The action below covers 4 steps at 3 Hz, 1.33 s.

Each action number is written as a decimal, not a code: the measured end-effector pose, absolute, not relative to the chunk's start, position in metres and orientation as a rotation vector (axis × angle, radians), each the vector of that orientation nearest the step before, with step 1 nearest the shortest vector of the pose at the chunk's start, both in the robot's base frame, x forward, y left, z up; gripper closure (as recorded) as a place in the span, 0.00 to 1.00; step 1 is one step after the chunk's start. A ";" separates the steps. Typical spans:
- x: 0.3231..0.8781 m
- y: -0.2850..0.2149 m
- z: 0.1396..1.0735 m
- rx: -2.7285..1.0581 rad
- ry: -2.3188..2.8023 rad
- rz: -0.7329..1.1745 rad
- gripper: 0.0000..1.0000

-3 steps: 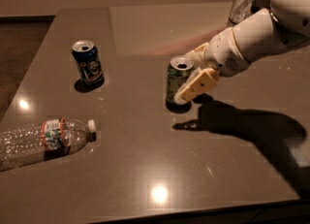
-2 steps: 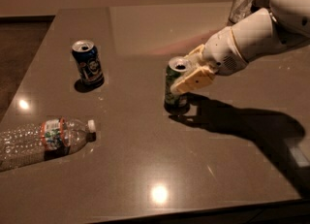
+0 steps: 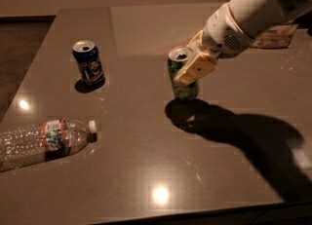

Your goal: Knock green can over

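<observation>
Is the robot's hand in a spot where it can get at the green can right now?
Probably yes: the hand sits against the upper part of the green can, with nothing between them.

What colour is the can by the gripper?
The green can is pale green with a silver top, camera view; gripper beside it.

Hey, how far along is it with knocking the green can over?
The approach looks done: the tool is against the green can, at its upper side. The push is in hand, but the can is held just off the table, at most leaning slightly. Left to do: tip it onto its side. The blue can stands apart, left of it.
</observation>
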State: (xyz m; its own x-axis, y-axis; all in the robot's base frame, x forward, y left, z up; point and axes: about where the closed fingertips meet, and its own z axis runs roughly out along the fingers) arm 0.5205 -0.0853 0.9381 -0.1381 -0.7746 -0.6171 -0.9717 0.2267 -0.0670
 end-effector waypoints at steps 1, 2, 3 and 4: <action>0.502 -0.089 0.938 -1.785 2.066 0.362 1.00; 0.484 -0.086 0.936 -1.995 2.083 0.258 1.00; 0.480 -0.079 0.929 -2.142 2.066 0.190 0.83; 0.487 -0.067 0.919 -2.222 2.034 0.156 0.60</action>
State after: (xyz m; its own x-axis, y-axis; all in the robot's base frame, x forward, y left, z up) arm 0.4872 -0.0672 0.9187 0.0885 -0.9831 -0.1600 -0.9960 -0.0860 -0.0226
